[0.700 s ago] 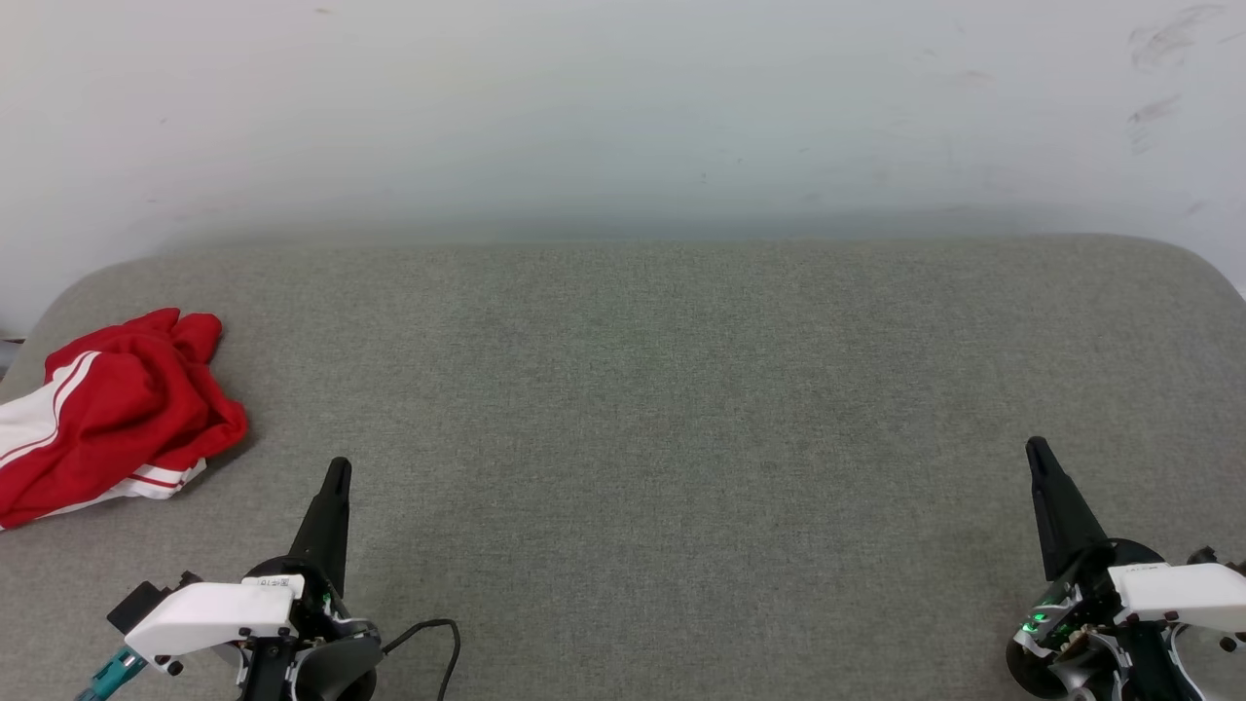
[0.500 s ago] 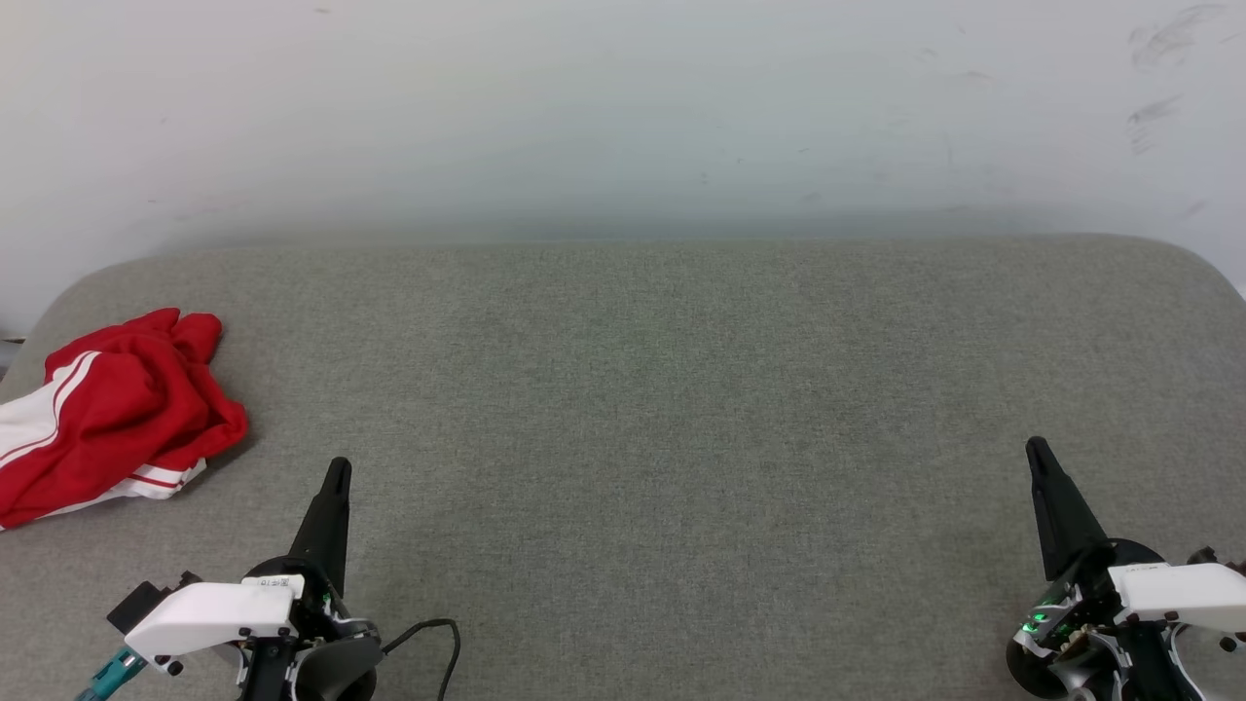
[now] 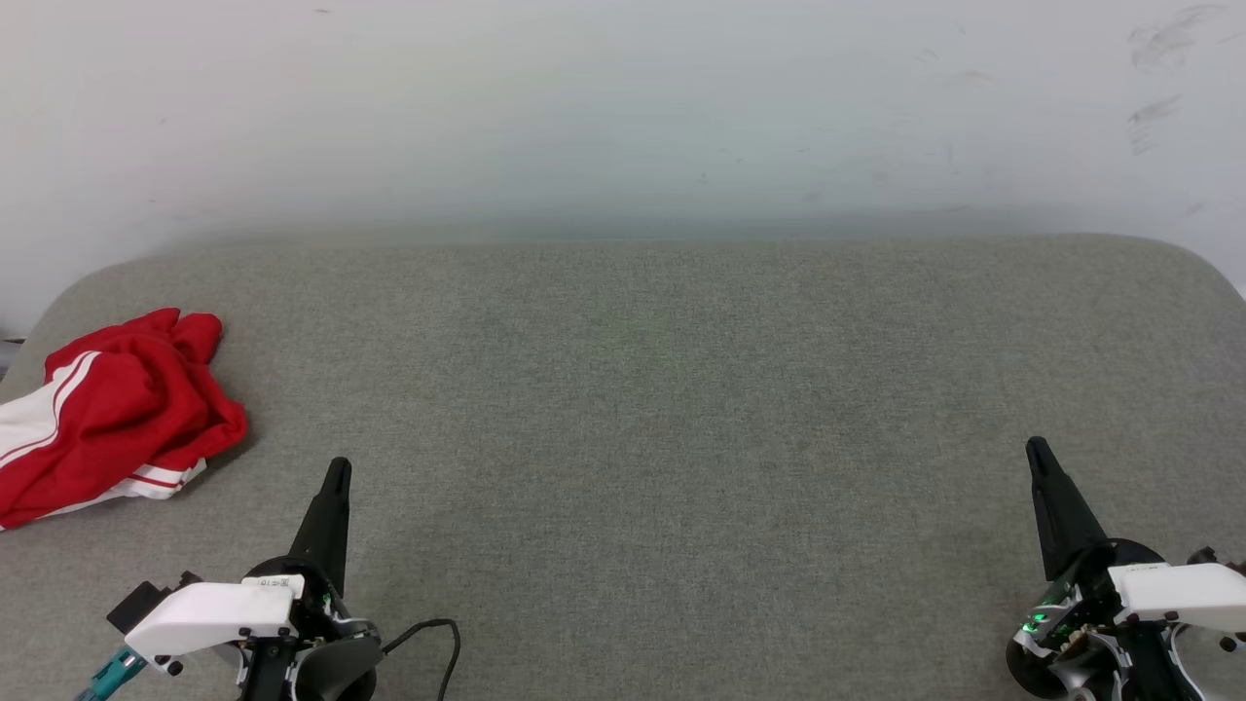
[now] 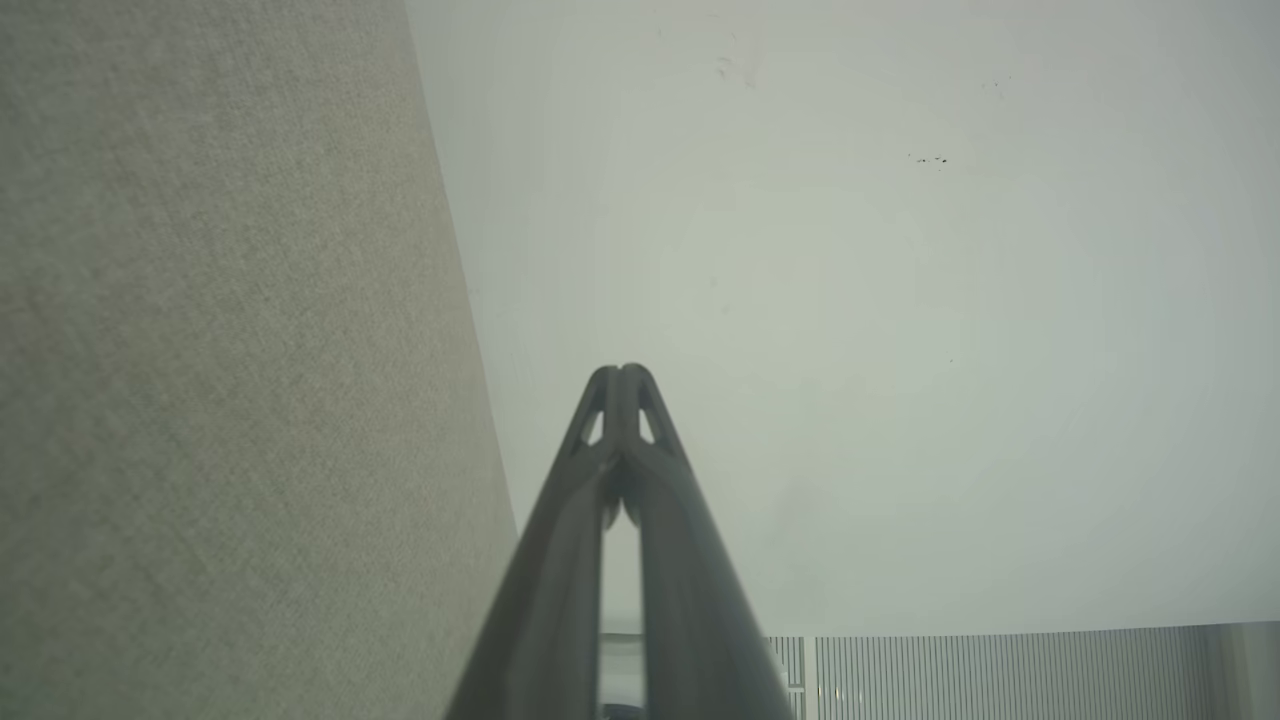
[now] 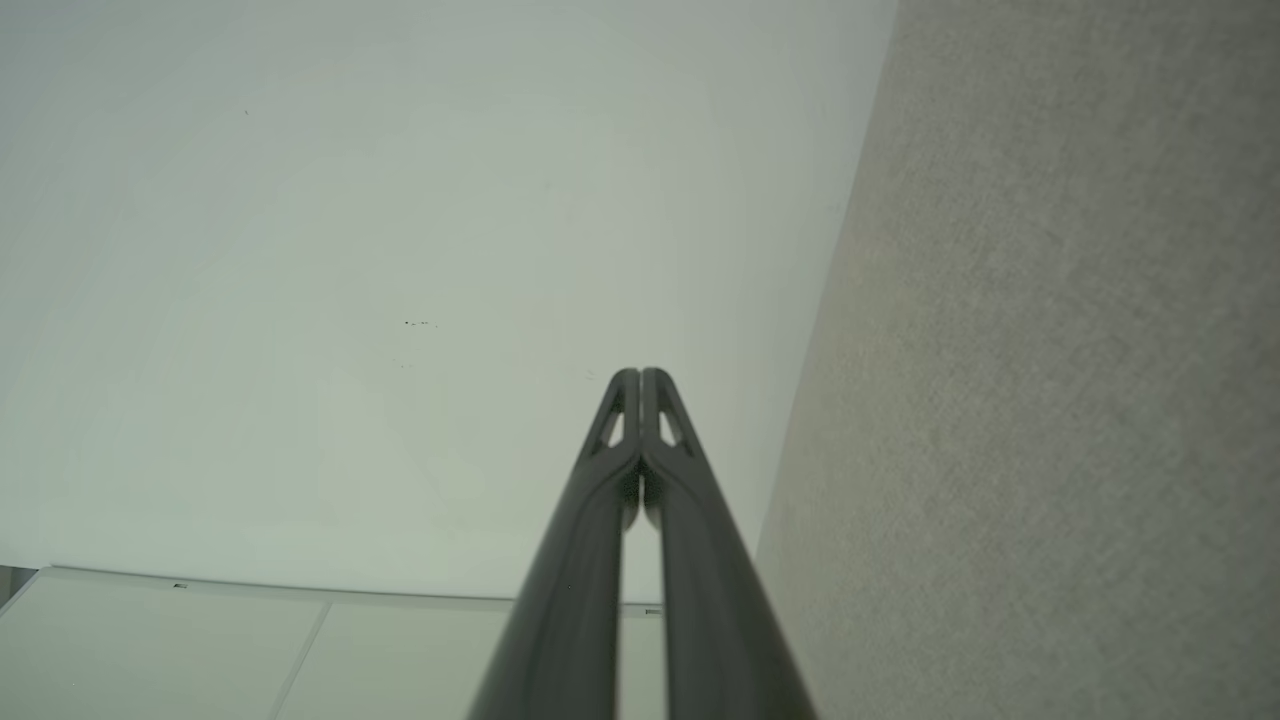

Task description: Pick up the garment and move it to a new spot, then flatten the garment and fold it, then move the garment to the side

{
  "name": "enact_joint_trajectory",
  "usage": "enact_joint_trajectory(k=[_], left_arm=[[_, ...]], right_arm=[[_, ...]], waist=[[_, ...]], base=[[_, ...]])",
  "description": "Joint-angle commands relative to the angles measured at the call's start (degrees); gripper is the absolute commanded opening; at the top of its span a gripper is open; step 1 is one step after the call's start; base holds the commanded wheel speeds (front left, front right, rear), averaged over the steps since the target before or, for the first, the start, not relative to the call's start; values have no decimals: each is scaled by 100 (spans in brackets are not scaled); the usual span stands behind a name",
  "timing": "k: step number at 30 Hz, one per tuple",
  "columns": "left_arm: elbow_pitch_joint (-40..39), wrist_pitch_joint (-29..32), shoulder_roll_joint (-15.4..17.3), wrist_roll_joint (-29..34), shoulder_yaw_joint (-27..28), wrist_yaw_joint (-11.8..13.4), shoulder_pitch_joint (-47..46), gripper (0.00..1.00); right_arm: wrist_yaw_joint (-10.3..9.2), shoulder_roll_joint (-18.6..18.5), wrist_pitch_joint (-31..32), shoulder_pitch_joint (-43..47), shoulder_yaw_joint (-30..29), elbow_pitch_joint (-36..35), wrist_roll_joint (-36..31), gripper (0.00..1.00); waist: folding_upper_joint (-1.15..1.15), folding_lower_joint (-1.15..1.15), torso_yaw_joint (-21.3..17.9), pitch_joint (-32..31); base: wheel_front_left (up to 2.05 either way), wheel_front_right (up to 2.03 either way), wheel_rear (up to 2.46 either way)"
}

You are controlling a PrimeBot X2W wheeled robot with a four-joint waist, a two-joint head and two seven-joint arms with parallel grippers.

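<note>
The garment [image 3: 117, 419] lies crumpled at the far left edge of the grey padded surface [image 3: 633, 409], red with white striped trim showing. My left gripper [image 3: 337, 469] hovers at the lower left, shut and empty, a short way right of and nearer than the garment. At the lower right my right gripper [image 3: 1035, 448] is shut and empty as well. In the left wrist view the left gripper [image 4: 620, 375] has its tips pressed together, pointing at the pale wall. The right gripper [image 5: 640, 376] looks the same in the right wrist view.
A pale wall [image 3: 623, 117] rises behind the surface. The surface has rounded back corners and its left edge runs just beside the garment. A black cable [image 3: 428, 633] loops by the left wrist.
</note>
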Motion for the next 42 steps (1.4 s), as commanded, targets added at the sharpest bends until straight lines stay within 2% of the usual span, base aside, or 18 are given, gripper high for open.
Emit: enact_joint_trajectory(k=[1,4,5,13,17,24,35,42], left_arm=[[-8,10,-7,-10,16,-10,-35,0],[-8,10,-7,-10,15,-10,-35,0],[16,-5,0,2,-2,0,6,100],[-7,-181,-9,79,-43,1,112,100],[-53,-294,-8,370,-7,1,120,100],[-219,-454,-7,1114,86,46,86,100],[-731,-745,-6,2828,-165,478,138,100],[-850,-877,-5,3541,-309,669,185,100]], right_arm=[[-2,20,-1,-66,2,5,-27,0],[-2,20,-1,-66,2,5,-27,0],[0,0,-4,11,2,15,-2,100],[0,3,-179,145,50,77,-159,100],[0,3,-292,160,18,21,-464,100],[0,4,-453,178,-15,-189,-1237,100],[0,5,-746,239,106,-738,-2927,100],[0,6,-879,287,210,-915,-3720,100]], waist=[[0,0,0,0],[0,0,0,0],[0,0,0,0],[0,0,1,7],[0,0,3,15],[0,0,7,31],[0,0,18,51],[0,0,28,49]], base=[[0,0,0],[0,0,0],[0,0,0],[0,0,0],[0,0,0],[0,0,0],[0,0,0],[0,0,0]])
